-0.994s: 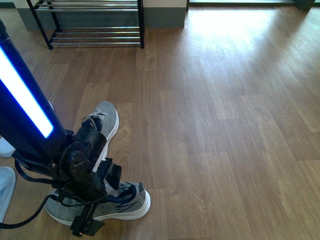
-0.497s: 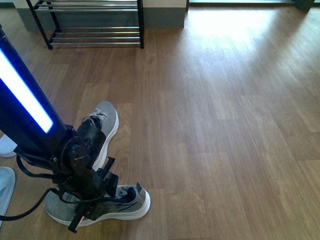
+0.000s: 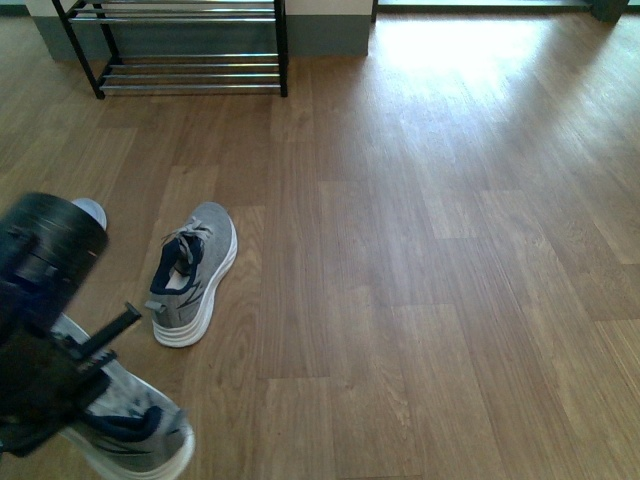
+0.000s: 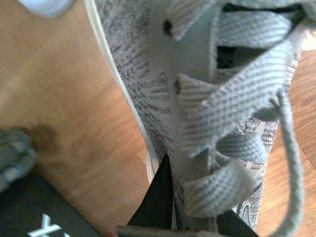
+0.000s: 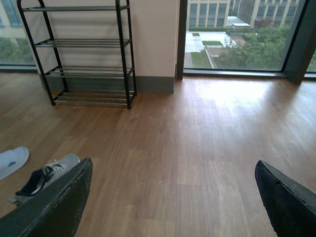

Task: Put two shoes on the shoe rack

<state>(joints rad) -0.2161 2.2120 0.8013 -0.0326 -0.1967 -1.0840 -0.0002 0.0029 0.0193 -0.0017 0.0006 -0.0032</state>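
The left fingers [image 4: 159,195] hold one sneaker [image 3: 158,440]; the right fingers [image 5: 57,207] gape wide; the other sneaker [image 3: 195,265] sits on the floor [image 3: 420,250].

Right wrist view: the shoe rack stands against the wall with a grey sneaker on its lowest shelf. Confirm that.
Wrong on one point. The shoe rack does stand against the wall, but its lowest shelf holds no sneaker; the right wrist view shows the grey sneaker lying on the floor, apart from the rack.
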